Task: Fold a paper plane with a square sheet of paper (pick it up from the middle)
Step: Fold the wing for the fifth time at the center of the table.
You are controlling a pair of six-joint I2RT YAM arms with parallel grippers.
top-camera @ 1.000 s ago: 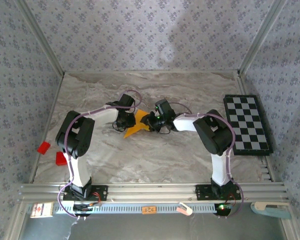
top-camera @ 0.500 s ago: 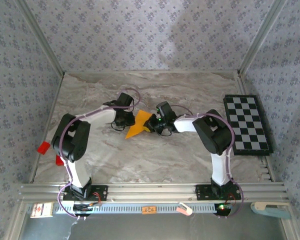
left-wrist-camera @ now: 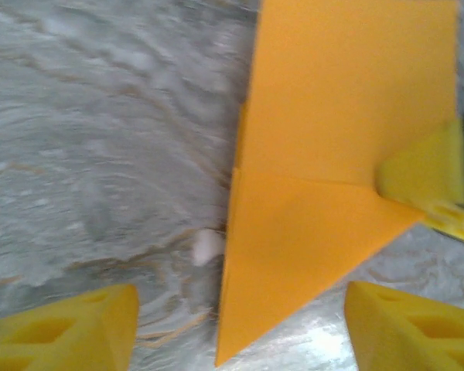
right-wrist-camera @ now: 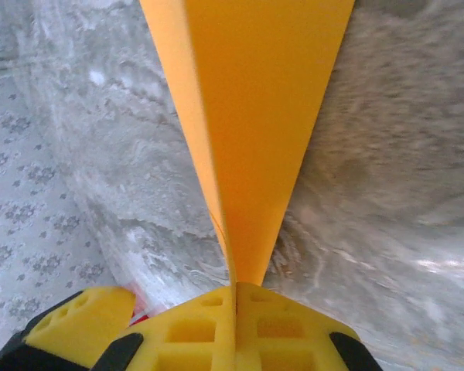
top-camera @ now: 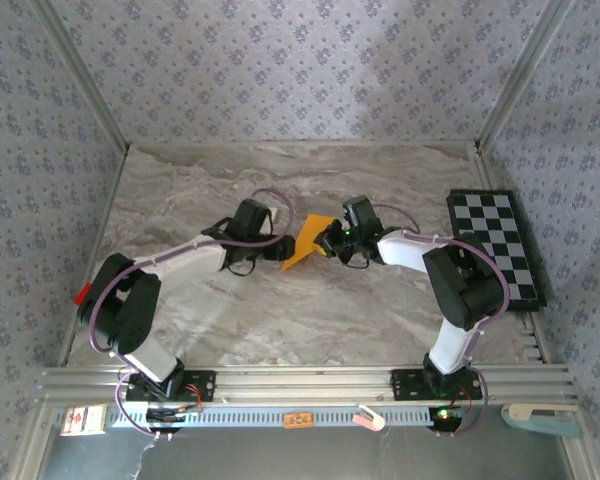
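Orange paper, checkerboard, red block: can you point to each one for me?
orange paper point(top-camera: 308, 240), top view, the flat middle of the sheet.
checkerboard point(top-camera: 492, 225), top view, squares in its far half.
red block point(top-camera: 83, 293), top view, its visible corner beside the left arm.

Pale grey wallpaper with small floral sprigs point(top-camera: 300, 70) covers the three walls around a grey-white marbled tabletop point(top-camera: 380, 320). Slanting silver aluminium posts point(top-camera: 85, 85) meet its far corners, and a ribbed aluminium rail point(top-camera: 300, 382) runs along its near edge. The light is soft and even.

On the marble table point(top-camera: 180, 190), a checkerboard point(top-camera: 495, 240) lies far right and a red block point(top-camera: 83, 293) far left.
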